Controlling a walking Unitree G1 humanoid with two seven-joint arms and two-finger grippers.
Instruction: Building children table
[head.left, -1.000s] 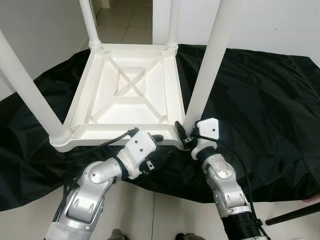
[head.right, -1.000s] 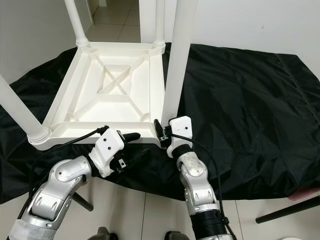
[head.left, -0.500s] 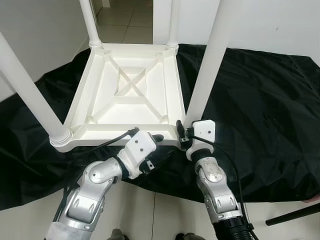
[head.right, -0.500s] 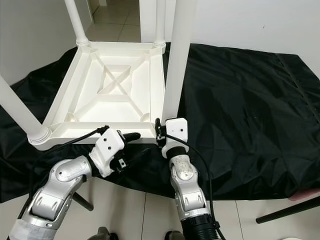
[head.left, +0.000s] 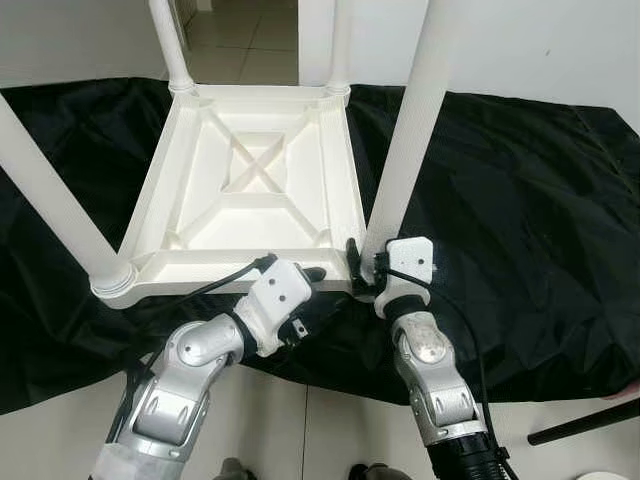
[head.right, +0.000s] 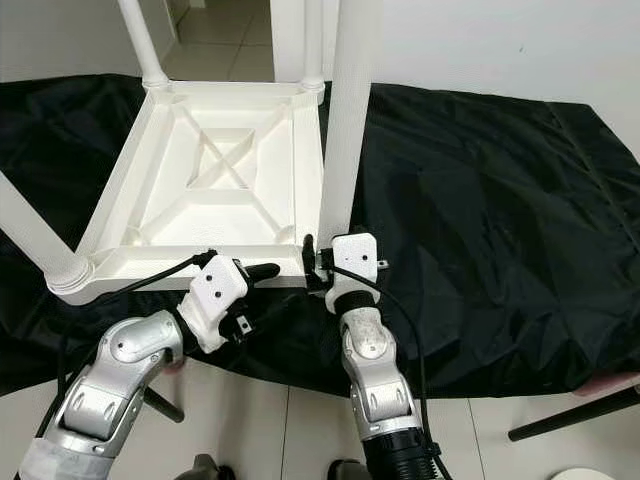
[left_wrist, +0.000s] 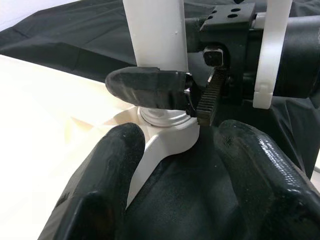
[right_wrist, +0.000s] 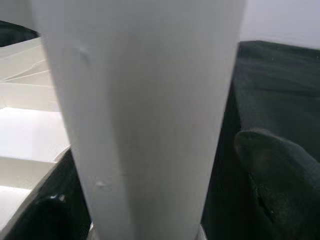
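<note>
A black cloth (head.left: 520, 200) is spread over a raised surface above the tiled floor (head.left: 300, 430) and carries everything else; its near edge runs just in front of the robot's arms. On the cloth's left half lies the white plastic table (head.left: 250, 190), turned upside down so that the ribbed underside with its cross-shaped bracing faces up. Its near edge sits close to the cloth's near edge, and its far edge reaches toward the cloth's far edge, beside a doorway.

Four white legs stand up from the table's corners: the near-right leg (head.left: 410, 130), the near-left leg (head.left: 50, 200), the far-left leg (head.left: 168, 45) and the far-right leg (head.left: 338, 45).

The right gripper (head.left: 362, 268) is at the near-right corner, with its fingers set on either side of the base of the near-right leg. In the right wrist view one dark finger (right_wrist: 280, 170) shows to each side of the leg, which rises right in front of the camera; whether the pads press the leg cannot be told.

The left gripper (head.left: 312, 285) rests low at the table's near edge, just left of that corner. Its two fingers (left_wrist: 105, 185) are spread apart, holding nothing, and point at the leg's base collar and the right gripper beyond.
</note>
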